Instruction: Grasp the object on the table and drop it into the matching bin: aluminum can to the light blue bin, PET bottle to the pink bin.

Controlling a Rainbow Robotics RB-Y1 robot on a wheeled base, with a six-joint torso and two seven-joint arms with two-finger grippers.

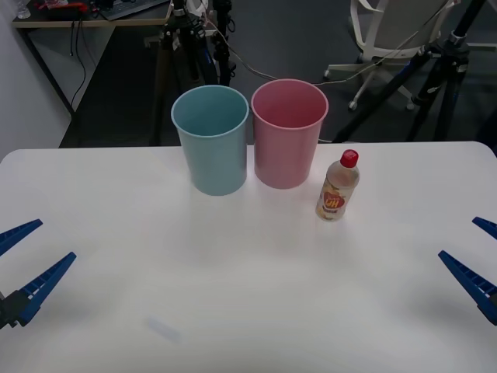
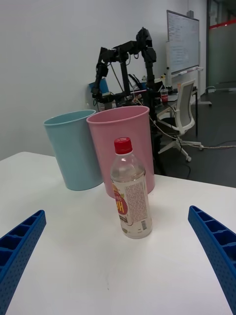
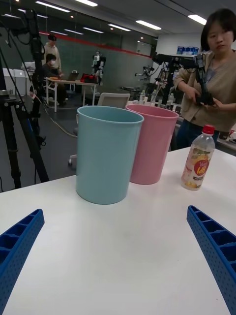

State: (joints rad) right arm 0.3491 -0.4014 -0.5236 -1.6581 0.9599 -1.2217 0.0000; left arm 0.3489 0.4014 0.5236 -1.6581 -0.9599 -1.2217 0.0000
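A small clear PET bottle (image 1: 338, 186) (image 2: 130, 192) (image 3: 198, 160) with a red cap and yellow-orange label stands upright on the white table (image 1: 248, 295), just right of the pink bin (image 1: 288, 132) (image 2: 124, 142) (image 3: 151, 147). The light blue bin (image 1: 212, 138) (image 2: 72, 150) (image 3: 105, 152) stands beside the pink one, on its left. My left gripper (image 1: 19, 260) (image 3: 115, 266) hangs open at the table's near left edge. At the near right edge my right gripper (image 1: 480, 256) (image 2: 115, 261) is open, facing the bottle, with nothing between its fingers.
Both bins sit near the table's far edge. Beyond it are black tripods (image 1: 186, 39), cables on the dark floor and a white office chair (image 1: 388, 31). Bare tabletop stretches between the grippers and the bins.
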